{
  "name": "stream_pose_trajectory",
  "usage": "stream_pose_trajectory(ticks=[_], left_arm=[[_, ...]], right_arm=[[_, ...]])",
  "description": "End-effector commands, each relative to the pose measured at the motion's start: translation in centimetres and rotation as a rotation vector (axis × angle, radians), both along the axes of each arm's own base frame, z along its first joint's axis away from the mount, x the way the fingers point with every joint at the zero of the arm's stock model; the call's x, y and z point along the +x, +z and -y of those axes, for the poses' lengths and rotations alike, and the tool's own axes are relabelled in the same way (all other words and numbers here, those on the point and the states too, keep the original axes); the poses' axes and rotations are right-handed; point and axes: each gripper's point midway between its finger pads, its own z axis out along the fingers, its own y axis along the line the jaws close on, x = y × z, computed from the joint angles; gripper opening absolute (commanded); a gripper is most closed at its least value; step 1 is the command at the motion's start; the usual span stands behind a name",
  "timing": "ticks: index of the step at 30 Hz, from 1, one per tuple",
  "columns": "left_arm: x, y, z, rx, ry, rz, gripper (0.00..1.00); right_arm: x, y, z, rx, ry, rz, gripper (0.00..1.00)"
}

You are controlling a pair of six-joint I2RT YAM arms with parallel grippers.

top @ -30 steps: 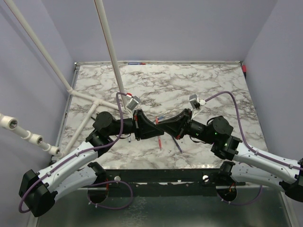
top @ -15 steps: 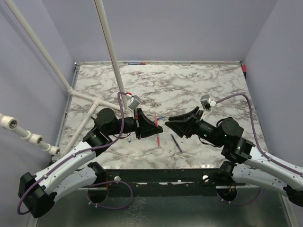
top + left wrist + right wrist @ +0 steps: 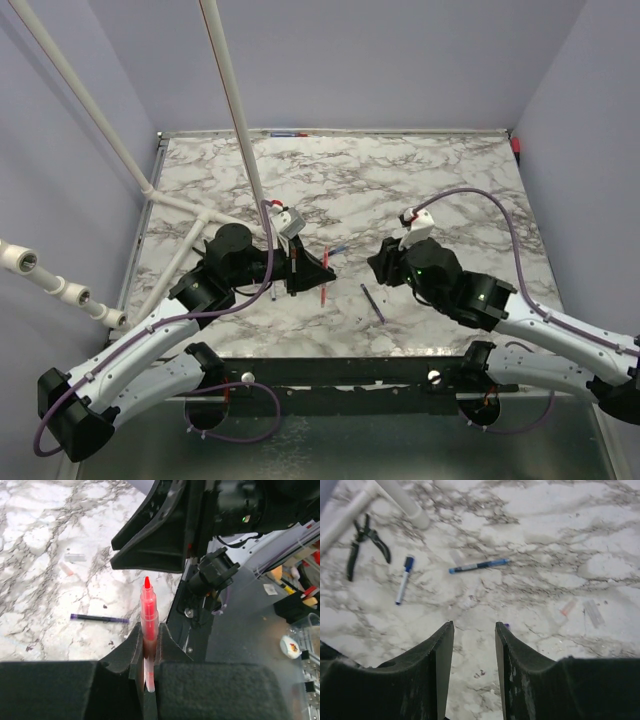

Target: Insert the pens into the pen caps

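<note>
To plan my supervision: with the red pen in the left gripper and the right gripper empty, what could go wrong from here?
The red pen sticks well out of the left gripper, so pushing on its tip may tilt it or make it slip.
The reddish cap is tiny and lies flat on the marble table, so the open right gripper may miss it.
</note>
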Motion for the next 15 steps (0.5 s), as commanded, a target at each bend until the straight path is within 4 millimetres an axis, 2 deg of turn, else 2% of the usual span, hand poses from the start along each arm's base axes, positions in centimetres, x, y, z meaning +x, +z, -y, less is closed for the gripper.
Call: stream_pose_trajectory(ticks=[1, 6, 11, 15], left_arm=[[1.2, -0.4, -0.8, 0.083, 0.057, 0.061, 0.0], [1.6, -1.5, -1.4, 0.127, 0.089, 0.071, 0.0], [1.5, -2.2, -1.4, 0.14, 0.087, 0.056, 0.0], [1.4, -2.6, -1.4, 0.145, 0.08, 0.043, 0.0]], right_arm=[[0.7, -3.8, 1.5, -0.19, -0.086, -0.077, 0.43], [1.8, -7.5, 1.3, -0.336, -0.136, -0.167, 0.43], [3.2, -10.5, 1.6, -0.4, -0.177, -0.247, 0.44], [4.4, -11.8, 2.3, -0.396, -0.219, -0.286, 0.45]])
